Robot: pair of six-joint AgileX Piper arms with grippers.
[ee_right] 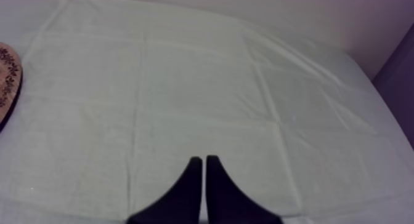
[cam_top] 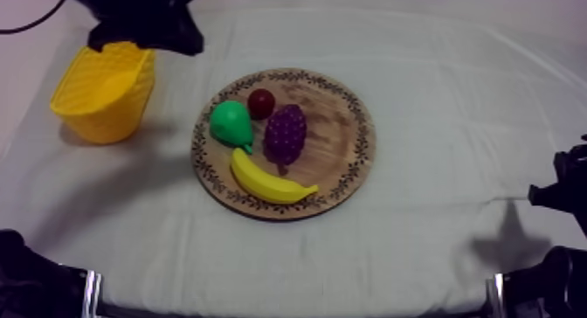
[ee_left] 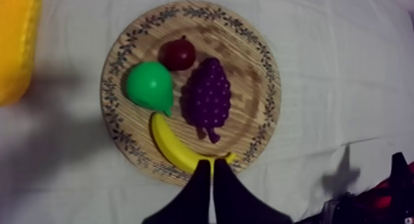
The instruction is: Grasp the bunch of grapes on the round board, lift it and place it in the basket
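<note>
The purple bunch of grapes (cam_top: 286, 134) (ee_left: 209, 97) lies in the middle of the round wooden board (cam_top: 349, 112) (ee_left: 252, 72), free of both grippers. The yellow basket (cam_top: 105, 90) (ee_left: 15, 48) stands left of the board. My left gripper (cam_top: 185, 44) (ee_left: 212, 168) hangs high over the basket's far side, fingers together as a narrow wedge and holding nothing. In the left wrist view its tips point at the banana's end. My right gripper (cam_top: 537, 197) (ee_right: 203, 162) rests low at the right, shut over bare cloth.
On the board a green pear (cam_top: 230, 122) (ee_left: 150, 85) and a small red fruit (cam_top: 260, 102) (ee_left: 177, 53) lie left of the grapes, and a banana (cam_top: 266, 183) (ee_left: 175, 146) lies in front of them. The board's rim (ee_right: 7, 72) shows beside the right gripper's stretch of cloth.
</note>
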